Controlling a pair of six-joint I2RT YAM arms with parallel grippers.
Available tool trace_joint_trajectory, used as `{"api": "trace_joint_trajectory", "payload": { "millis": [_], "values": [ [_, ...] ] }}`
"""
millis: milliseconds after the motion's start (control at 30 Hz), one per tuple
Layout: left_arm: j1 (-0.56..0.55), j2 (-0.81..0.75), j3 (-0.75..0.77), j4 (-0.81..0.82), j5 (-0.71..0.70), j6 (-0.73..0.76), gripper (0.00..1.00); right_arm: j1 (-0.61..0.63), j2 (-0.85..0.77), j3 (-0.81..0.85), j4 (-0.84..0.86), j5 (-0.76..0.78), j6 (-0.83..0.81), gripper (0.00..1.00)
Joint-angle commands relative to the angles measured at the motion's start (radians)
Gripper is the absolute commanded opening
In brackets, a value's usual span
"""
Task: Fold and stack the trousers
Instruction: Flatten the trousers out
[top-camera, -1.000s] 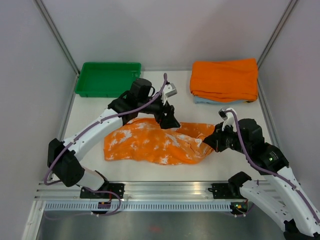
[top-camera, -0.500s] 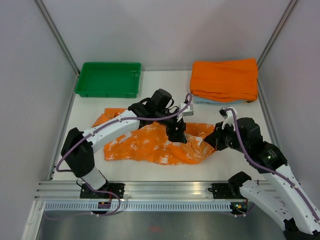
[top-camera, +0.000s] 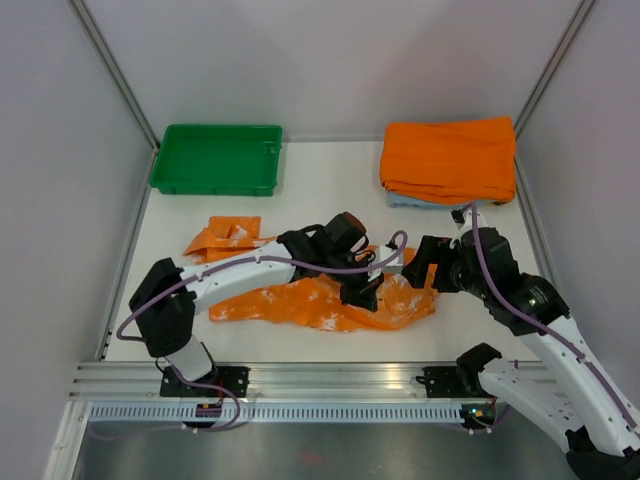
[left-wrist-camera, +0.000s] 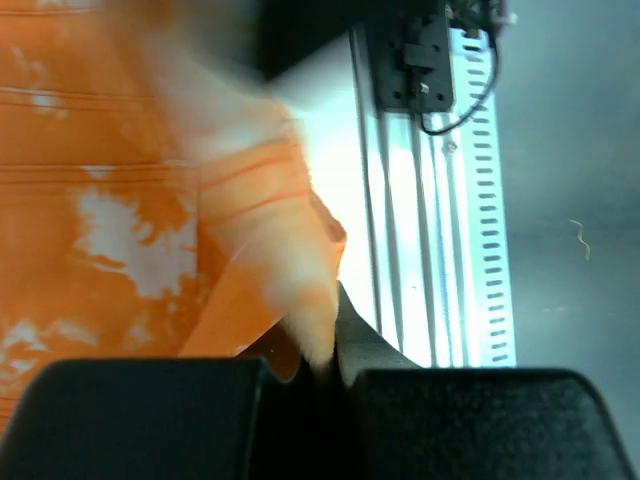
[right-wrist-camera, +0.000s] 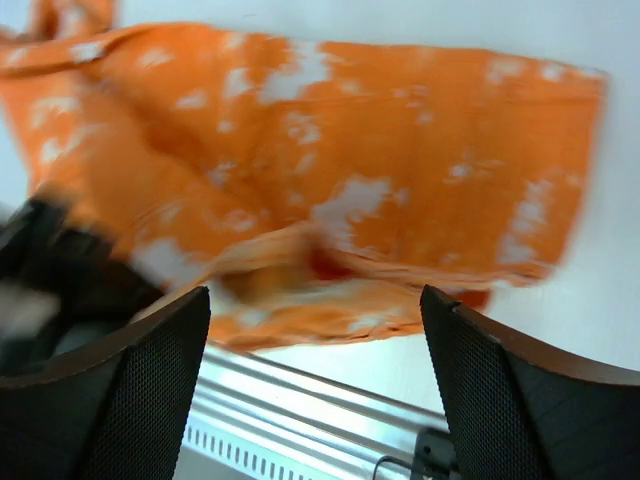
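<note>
Judging by how the cloth lay, you were early in the fold. The trousers sprawled rumpled on the surface, running from beneath the left claw away to its left. Nothing was squared up, and nothing had been set on the stack of folded cloths beyond the right claw. I'd say both folding and stacking remained.

Your left claw was pressed together, pinching a ridge of the trousers between its fingers. Your right claw stood spread and held nothing, with the trousers' end just below it.

A second before, the grips were the other way round. The right claw had been clamped on that end. The left, then spread at the cloth's far edge, came down toward the near edge and closed. A leg end lay uncovered well to the left claw's left.
</note>
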Motion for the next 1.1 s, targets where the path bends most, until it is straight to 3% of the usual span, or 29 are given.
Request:
{"api": "trace_joint_trajectory", "payload": {
  "millis": [0, 67, 167, 333, 400, 500, 600, 633, 700, 733, 933, 1067],
  "values": [
    [-0.077, -0.184, -0.044, 0.041, -0.052, -0.078, 0.02, -0.002, 0.113, 0.122, -0.242, 0.345, 0.204, 0.93],
    [-0.133, -0.227, -0.099, 0.09, -0.143, -0.13, 0.02, -0.002, 0.156, 0.208, -0.309, 0.447, 0.25, 0.98],
    [-0.195, -0.255, -0.152, 0.13, -0.248, -0.195, 0.02, -0.002, 0.178, 0.24, -0.291, 0.478, 0.273, 0.98],
    [-0.354, -0.214, -0.143, 0.209, -0.429, -0.263, 0.02, -0.004, 0.212, 0.181, -0.222, 0.526, 0.273, 0.98],
    [-0.396, -0.177, -0.141, 0.242, -0.556, -0.347, 0.02, -0.004, 0.225, 0.121, -0.203, 0.524, 0.279, 0.98],
    [-0.448, -0.133, -0.172, 0.307, -0.633, -0.414, 0.03, -0.005, 0.201, -0.002, -0.176, 0.512, 0.31, 0.98],
    [-0.518, -0.096, -0.175, 0.334, -0.638, -0.431, 0.21, -0.019, 0.134, -0.107, -0.134, 0.474, 0.319, 0.98],
    [-0.531, -0.091, -0.169, 0.341, -0.637, -0.454, 0.48, -0.028, 0.117, -0.123, -0.125, 0.46, 0.319, 0.98],
    [-0.546, -0.093, -0.164, 0.335, -0.647, -0.477, 0.9, -0.037, 0.088, -0.141, -0.12, 0.463, 0.313, 0.98],
    [-0.546, -0.103, -0.169, 0.324, -0.673, -0.489, 0.99, -0.039, 0.086, -0.137, -0.119, 0.464, 0.304, 0.98],
    [-0.493, -0.278, -0.169, 0.204, -0.889, -0.551, 1.0, -0.05, 0.132, -0.098, -0.087, 0.469, 0.266, 0.98],
    [-0.262, -0.459, -0.241, 0.181, -0.793, -0.703, 1.0, -0.053, 0.147, -0.161, 0.014, 0.362, 0.279, 0.97]
  ]
}}
